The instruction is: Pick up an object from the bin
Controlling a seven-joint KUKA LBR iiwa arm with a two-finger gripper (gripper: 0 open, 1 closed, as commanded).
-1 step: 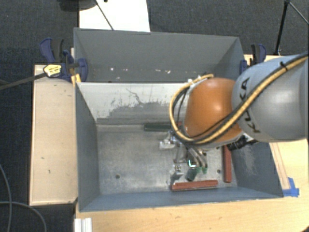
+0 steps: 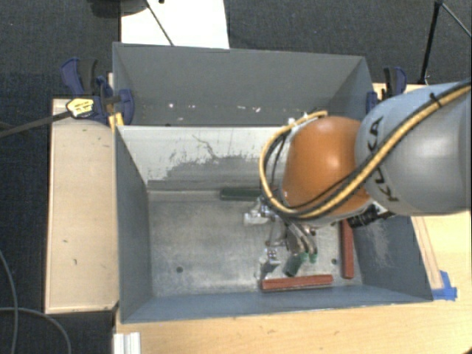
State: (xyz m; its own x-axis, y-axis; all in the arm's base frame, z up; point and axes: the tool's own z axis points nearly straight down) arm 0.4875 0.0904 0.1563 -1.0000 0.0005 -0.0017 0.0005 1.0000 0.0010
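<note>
My gripper (image 2: 281, 248) hangs low over the front right part of the bin floor, under the orange wrist cover. Right below it lies a flat red-brown bar (image 2: 296, 282), along the front wall. A small dark green thing (image 2: 296, 263) sits at the gripper's tip, just above that bar; whether it is gripped I cannot make out. A second red-brown stick (image 2: 346, 251) lies to the right of the gripper, pointing front to back.
A dark green pen-like rod (image 2: 237, 193) lies at the foot of the back wall, left of the gripper. The arm and its cables cover the bin's right rear corner. The left half of the floor is bare scuffed metal.
</note>
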